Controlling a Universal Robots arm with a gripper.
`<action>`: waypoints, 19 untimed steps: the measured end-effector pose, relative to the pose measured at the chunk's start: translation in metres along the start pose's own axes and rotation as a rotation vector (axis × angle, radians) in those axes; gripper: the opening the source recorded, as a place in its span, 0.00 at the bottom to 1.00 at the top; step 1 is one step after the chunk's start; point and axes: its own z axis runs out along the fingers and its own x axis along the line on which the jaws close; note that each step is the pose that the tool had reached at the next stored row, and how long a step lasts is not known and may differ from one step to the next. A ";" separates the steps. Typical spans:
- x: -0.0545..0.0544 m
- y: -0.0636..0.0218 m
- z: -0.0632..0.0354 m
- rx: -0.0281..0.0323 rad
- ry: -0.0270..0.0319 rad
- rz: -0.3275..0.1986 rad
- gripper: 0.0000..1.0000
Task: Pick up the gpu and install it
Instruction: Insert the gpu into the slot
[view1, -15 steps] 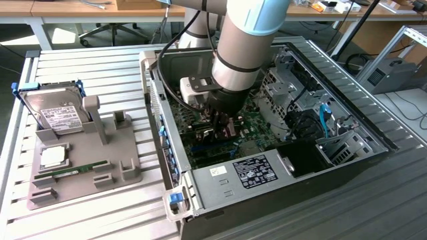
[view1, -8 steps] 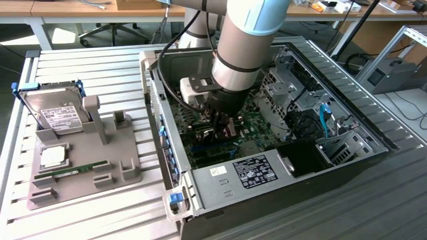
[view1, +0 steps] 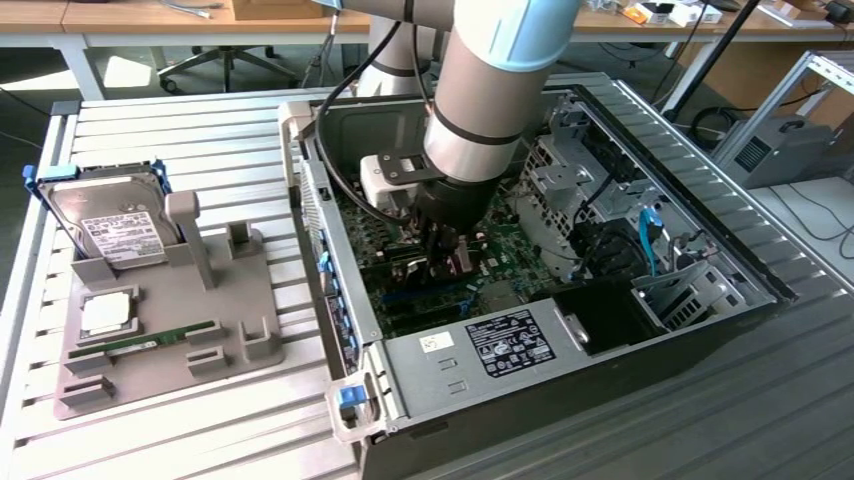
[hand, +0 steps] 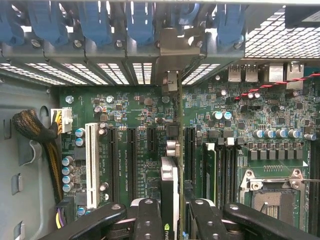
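The gpu (hand: 169, 175) shows edge-on in the wrist view, standing upright over the green motherboard (hand: 135, 115) between two black expansion slots. Its silver-grey bracket (hand: 172, 47) reaches up to the case's rear slot openings. My gripper (hand: 171, 212) is shut on the card, one black finger (hand: 148, 217) on each face. In the exterior view the gripper (view1: 447, 255) is down inside the open computer case (view1: 507, 345), low over the motherboard, and the arm hides most of the card.
A grey holder (view1: 254, 300) beside the case at the exterior view's left carries a silver hard drive (view1: 114, 225), a CPU chip (view1: 107, 313) and a green RAM stick (view1: 140, 342). Near the card are a white slot (hand: 91, 165), a braided cable bundle (hand: 37, 130) and the CPU socket (hand: 272, 195).
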 end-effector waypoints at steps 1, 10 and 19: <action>0.000 0.0000 0.0001 0.0000 -0.0003 0.000 0.27; 0.000 -0.0030 0.0000 0.0000 -0.0023 0.000 0.27; -0.001 -0.0045 -0.0004 -0.0002 -0.0095 0.000 0.27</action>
